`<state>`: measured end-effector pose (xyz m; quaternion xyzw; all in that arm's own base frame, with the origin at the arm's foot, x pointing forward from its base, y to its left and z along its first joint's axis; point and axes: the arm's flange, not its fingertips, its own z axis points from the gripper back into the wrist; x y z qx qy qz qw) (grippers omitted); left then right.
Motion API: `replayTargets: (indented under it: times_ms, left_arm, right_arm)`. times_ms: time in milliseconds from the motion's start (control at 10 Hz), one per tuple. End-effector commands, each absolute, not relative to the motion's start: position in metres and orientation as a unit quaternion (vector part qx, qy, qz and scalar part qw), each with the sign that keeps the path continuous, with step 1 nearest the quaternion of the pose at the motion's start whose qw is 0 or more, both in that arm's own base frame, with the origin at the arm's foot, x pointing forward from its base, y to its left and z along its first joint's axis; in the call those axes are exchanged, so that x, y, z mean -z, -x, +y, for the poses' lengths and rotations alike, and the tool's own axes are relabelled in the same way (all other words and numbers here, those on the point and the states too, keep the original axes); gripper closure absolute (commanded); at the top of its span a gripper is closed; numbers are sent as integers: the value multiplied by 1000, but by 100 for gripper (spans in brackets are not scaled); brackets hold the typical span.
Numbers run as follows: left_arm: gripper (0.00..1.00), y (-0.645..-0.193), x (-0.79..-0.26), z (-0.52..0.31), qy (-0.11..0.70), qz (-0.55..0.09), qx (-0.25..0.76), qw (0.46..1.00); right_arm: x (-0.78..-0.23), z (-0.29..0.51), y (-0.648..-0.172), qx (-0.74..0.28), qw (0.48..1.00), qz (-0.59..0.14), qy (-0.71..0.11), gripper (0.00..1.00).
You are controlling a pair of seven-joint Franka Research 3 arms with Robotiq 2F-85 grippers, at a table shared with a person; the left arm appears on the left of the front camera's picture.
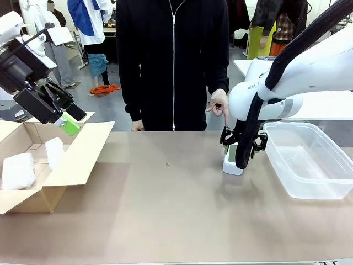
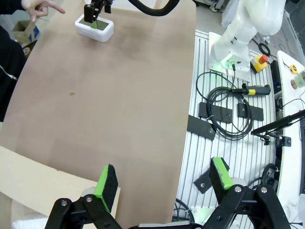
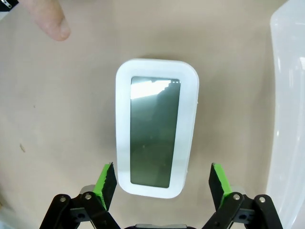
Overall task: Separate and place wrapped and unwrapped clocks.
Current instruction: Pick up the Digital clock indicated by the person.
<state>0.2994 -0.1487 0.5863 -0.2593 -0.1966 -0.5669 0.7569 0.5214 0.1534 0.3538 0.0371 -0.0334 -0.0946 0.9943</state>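
Right end effector (image 3: 162,183): jaws apart, green pads either side of the bare clock's near end, not yet touching it; judged to be lined up for a grasp across the short width.
Bare clock (image 3: 157,145): white, greenish-grey screen up, lying flat on the table just beside the clear plastic bin (image 1: 309,160); judged the unwrapped item's destination, since the bin stands at that side.
Person's hand (image 1: 219,105): one finger points down toward the clock, apparently marking it as the next item.
Left end effector (image 2: 164,180): jaws apart, holding nothing, hanging over the flap edge of the cardboard box (image 1: 83,154).
Wrapped clocks (image 1: 18,170): two whitish bundles inside the box, one lying, one leaning (image 1: 54,152); judged already sorted.
Table (image 1: 165,204): plain brown top, one small dark speck, otherwise bare between box and bin.
Room: cables and an emergency-stop unit (image 2: 260,61) on the ribbed base beside the table; other people stand behind.
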Motion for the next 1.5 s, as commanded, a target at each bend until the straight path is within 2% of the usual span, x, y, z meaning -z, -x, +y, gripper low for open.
replayTargets:
  times_ms: [0,700,800,900,1000,1300,1400]
  left_arm:
    - [0,-299,-586,-147,264,-200,575,748]
    - [0,-299,-586,-147,264,-200,575,748]
    - [0,-299,-586,-147,264,-200,575,748]
    - [0,-299,-586,-147,264,-200,575,748]
    - [0,-299,-586,-147,264,-200,575,748]
    - [0,-299,-586,-147,264,-200,575,748]
    - [0,-299,-586,-147,264,-200,575,748]
  right_arm:
    - [-352,156,-542,91,995,-16,-42,0]
    - [-344,160,-556,100,994,22,-30,0]
    - [-344,162,-555,99,995,16,-22,0]
    - [-356,163,-550,112,992,-3,-49,0]
    - [-344,158,-548,96,995,12,-29,0]
    - [-347,160,-550,98,995,9,-33,0]
    - [-339,156,-555,74,996,36,-36,0]
